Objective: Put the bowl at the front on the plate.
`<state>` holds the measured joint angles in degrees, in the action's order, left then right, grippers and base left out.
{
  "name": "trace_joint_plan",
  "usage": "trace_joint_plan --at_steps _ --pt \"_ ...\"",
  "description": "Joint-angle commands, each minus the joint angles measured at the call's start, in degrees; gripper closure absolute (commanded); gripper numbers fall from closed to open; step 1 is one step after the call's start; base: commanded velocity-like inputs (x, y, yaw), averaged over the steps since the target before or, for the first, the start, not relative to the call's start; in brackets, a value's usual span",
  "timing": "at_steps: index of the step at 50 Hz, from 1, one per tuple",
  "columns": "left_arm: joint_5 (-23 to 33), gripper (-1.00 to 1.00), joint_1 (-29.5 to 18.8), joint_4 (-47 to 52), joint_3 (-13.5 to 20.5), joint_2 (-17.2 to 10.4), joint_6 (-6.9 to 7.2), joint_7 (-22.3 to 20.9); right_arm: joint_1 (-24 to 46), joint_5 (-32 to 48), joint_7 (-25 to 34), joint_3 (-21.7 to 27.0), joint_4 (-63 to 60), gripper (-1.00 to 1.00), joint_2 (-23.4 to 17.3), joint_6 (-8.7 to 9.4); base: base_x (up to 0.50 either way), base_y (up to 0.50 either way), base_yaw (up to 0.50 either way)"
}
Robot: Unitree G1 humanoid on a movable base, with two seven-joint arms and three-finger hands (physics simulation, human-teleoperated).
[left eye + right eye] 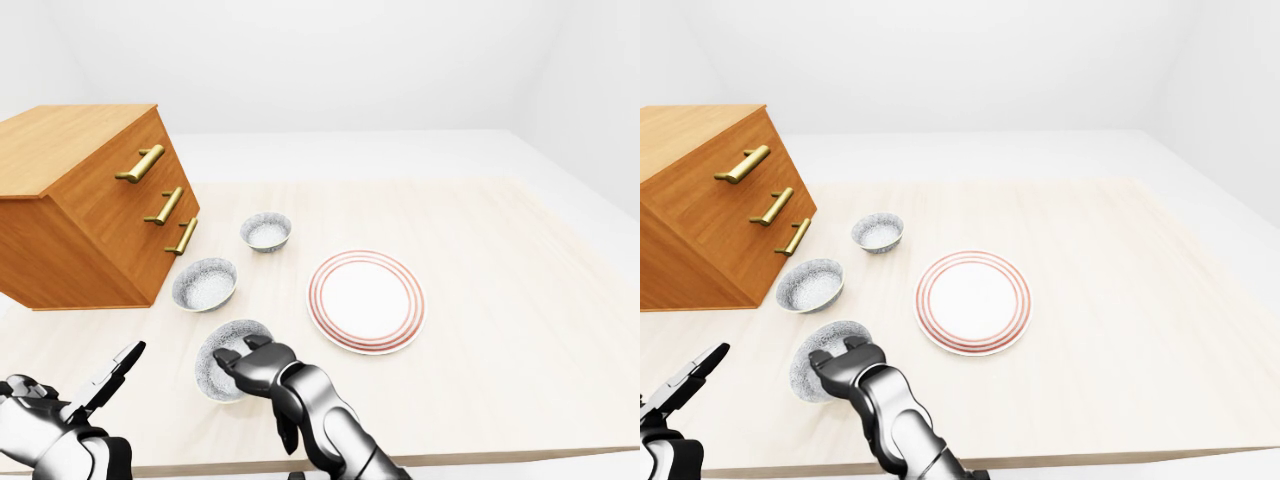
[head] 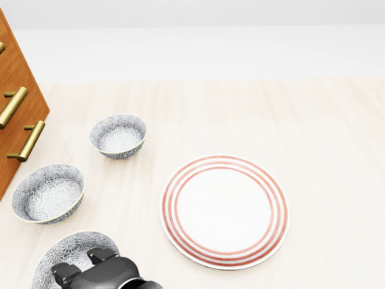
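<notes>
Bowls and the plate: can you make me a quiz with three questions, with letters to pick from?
1. In the head view, where is the plate?
A) right of the bowls
B) left of the bowls
C) inside a bowl

2. How many bowls are there?
A) two
B) five
C) three

3. What is on the plate?
A) a bowl
B) nothing
C) a spoon

Answers:
1 A, the bowls line up at its left.
2 C, three patterned bowls show, with the right hand over the bottom bowl.
3 B, its white middle is bare.
</notes>
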<state>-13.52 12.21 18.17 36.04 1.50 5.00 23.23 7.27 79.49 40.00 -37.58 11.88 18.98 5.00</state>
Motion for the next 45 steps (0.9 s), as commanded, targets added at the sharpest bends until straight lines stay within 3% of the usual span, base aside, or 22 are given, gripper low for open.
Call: trace_joint_plan --at_steps 1,38,39,40,45 --pt "-0.1 -1.0 0.1 0.0 0.0 0.0 0.0 0.0 3.1 -1.5 0.0 3.8 5.7 -1.0 1.0 0.0 0.0 0.0 0.0" --pt "-0.1 -1.0 -0.2 -0.8 -0.4 -0.2 0.0 0.3 1.7 -1.3 0.0 1.6 4.1 -1.0 1.0 0.0 0.0 0.0 0.0" --pt "-0.1 -1.0 -0.3 -0.9 -0.4 -0.3 0.0 0.3 2.3 -1.3 0.0 2.2 3.9 -0.25 1.0 0.0 0.0 0.0 0.0" --pt "-0.1 -1.0 -0.3 -0.9 -0.4 -0.3 0.0 0.3 2.5 -1.1 0.0 2.3 3.7 1.0 1.0 0.0 0.0 0.0 0.0" --pt "-0.3 -1.0 0.0 0.0 -0.2 -0.2 0.0 0.1 3.7 0.0 0.0 2.9 4.0 1.0 1.0 0.0 0.0 0.0 0.0"
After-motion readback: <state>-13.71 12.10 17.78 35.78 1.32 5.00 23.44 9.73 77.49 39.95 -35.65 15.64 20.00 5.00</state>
